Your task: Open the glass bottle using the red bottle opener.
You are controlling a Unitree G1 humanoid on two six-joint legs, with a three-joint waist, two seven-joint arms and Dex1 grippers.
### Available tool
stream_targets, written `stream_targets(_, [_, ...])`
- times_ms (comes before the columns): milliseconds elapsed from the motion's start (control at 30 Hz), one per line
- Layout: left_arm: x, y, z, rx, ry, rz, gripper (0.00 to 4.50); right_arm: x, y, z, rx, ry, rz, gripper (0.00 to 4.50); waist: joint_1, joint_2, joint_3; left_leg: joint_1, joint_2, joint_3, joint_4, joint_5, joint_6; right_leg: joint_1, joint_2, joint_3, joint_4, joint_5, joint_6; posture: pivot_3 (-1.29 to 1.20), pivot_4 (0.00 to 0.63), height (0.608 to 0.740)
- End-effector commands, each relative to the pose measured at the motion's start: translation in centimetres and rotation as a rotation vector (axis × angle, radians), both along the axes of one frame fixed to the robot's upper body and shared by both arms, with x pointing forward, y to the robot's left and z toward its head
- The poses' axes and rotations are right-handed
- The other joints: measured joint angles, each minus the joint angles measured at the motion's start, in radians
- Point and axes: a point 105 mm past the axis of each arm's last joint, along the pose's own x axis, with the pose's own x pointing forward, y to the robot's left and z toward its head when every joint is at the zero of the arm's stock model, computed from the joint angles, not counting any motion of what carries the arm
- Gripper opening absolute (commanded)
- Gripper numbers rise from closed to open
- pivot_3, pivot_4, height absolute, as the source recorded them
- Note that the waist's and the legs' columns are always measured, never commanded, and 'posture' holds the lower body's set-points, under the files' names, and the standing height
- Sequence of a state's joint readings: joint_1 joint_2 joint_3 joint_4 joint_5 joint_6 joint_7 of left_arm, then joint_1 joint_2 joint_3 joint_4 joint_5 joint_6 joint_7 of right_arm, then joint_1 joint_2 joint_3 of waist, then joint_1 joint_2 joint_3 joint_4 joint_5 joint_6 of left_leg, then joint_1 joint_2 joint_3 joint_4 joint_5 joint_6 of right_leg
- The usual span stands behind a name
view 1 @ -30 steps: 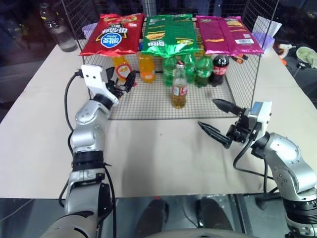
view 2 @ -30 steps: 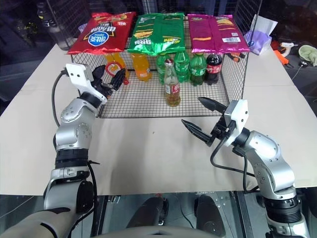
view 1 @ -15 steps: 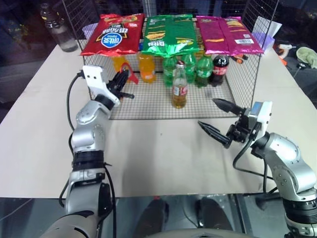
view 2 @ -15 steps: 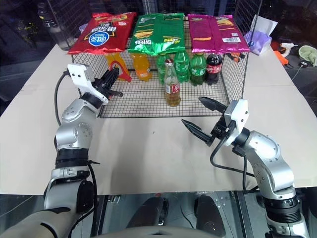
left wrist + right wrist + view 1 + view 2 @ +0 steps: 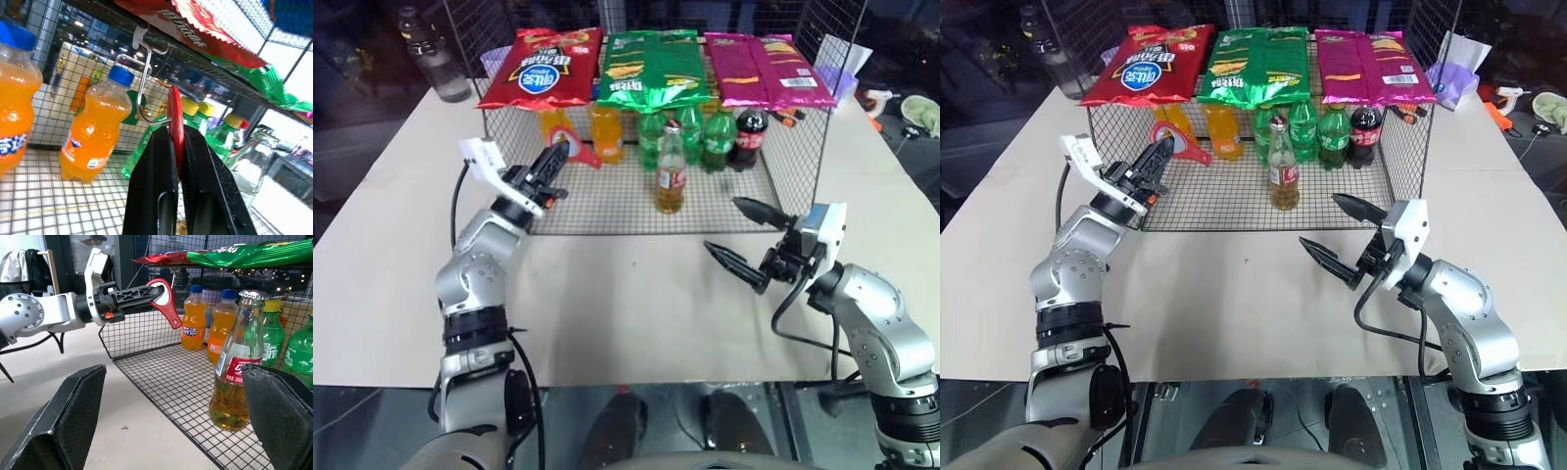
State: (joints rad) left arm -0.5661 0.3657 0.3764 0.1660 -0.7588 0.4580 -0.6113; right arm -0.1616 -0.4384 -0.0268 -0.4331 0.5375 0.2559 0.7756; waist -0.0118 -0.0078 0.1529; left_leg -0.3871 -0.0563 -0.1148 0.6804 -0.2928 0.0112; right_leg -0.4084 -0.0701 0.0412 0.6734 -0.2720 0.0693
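The glass bottle (image 5: pixel 672 176) of amber liquid, with a red-and-white label, stands upright on the wire shelf floor at the front middle; its cap (image 5: pixel 252 295) is on. My left gripper (image 5: pixel 556 159) reaches into the shelf's left side and is shut on the red bottle opener (image 5: pixel 576 148), whose handle slants out past the fingertips. In the left wrist view the opener (image 5: pixel 175 117) is edge-on between the fingers, meeting a wire hook (image 5: pixel 145 93) under the shelf top. My right gripper (image 5: pixel 736 235) hangs open in front of the shelf, right of the bottle and empty.
A wire rack (image 5: pixel 803 147) carries chip bags (image 5: pixel 651 69) on top. Orange soda bottles (image 5: pixel 604 132), green bottles (image 5: pixel 705 132) and a cola bottle (image 5: pixel 750 132) line its back. A water bottle (image 5: pixel 429 64) stands at the far left of the paper-covered table (image 5: pixel 626 304).
My left gripper has shut on the red opener and rolled its wrist. The right arm has not moved.
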Motion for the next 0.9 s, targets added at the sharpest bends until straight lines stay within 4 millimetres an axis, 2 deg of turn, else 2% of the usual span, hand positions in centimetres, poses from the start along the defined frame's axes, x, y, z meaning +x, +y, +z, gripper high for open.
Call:
stream_targets(33, [-1.0,-1.3,1.9,-0.02,-0.065,-0.086,0.06,-0.3,0.0,0.7,0.014,-0.039,-0.001,4.5,0.0,0.0,0.0,0.0,0.0,0.0,0.0,0.0,0.0,0.0,0.0,0.0,0.0,0.0,0.0,0.0,0.15,0.74])
stream_targets(167, [-1.1,-1.4,2.0,-0.029,-0.07,-0.089,0.06,-0.1,0.1,0.8,0.014,-0.043,-0.003,4.5,0.001,0.0,0.0,0.0,0.0,0.0,0.001,0.0,0.0,0.0,0.0,0.0,0.001,0.0,0.0,0.0,0.15,0.74])
stream_targets(300, [-1.1,-0.7,3.0,-0.087,-0.106,-0.058,0.06,0.0,0.0,0.5,0.007,-0.039,-0.006,4.5,0.002,0.0,0.0,-0.001,0.0,0.0,0.002,0.0,0.0,0.0,0.0,0.0,0.001,0.0,0.0,0.0,0.15,0.74])
stream_targets(500, [-0.6,0.6,3.2,-0.099,-0.116,0.013,0.06,0.1,-0.1,0.2,-0.005,-0.035,-0.012,4.5,-0.006,0.0,0.0,0.0,0.0,0.001,0.002,0.0,0.0,-0.001,0.001,0.001,0.004,0.0,0.0,0.0,0.15,0.74])
stream_targets(567, [-0.7,0.4,3.1,-0.095,-0.11,-0.001,0.06,0.1,-0.2,0.1,-0.007,-0.034,-0.015,4.5,-0.006,0.0,0.0,0.001,0.001,0.001,0.002,0.0,0.0,-0.001,0.001,0.002,0.004,0.0,0.0,0.0,0.15,0.74])
stream_targets(667, [-1.1,-0.5,2.8,-0.098,-0.098,-0.054,0.06,0.2,-0.2,0.0,-0.016,-0.035,-0.024,4.5,-0.004,0.0,0.0,0.001,0.0,0.001,0.003,0.0,0.0,-0.001,0.001,0.002,0.004,0.0,0.0,0.0,0.15,0.74])
stream_targets(800, [-3.1,-3.6,1.2,-0.036,-0.06,-0.255,0.06,0.5,0.3,-0.5,-0.05,0.045,-0.027,4.5,-0.004,0.0,0.0,0.0,0.0,0.001,0.003,0.0,0.0,-0.001,0.0,0.002,0.004,0.0,0.0,0.0,0.15,0.74])
stream_targets(900, [-4.7,-5.2,0.2,-0.006,-0.019,-0.394,0.06,0.7,0.8,-0.9,-0.058,0.125,-0.014,4.5,-0.004,0.0,0.0,0.0,0.0,0.001,0.003,0.0,0.0,-0.001,0.0,0.002,0.004,0.0,0.0,0.0,0.15,0.74])
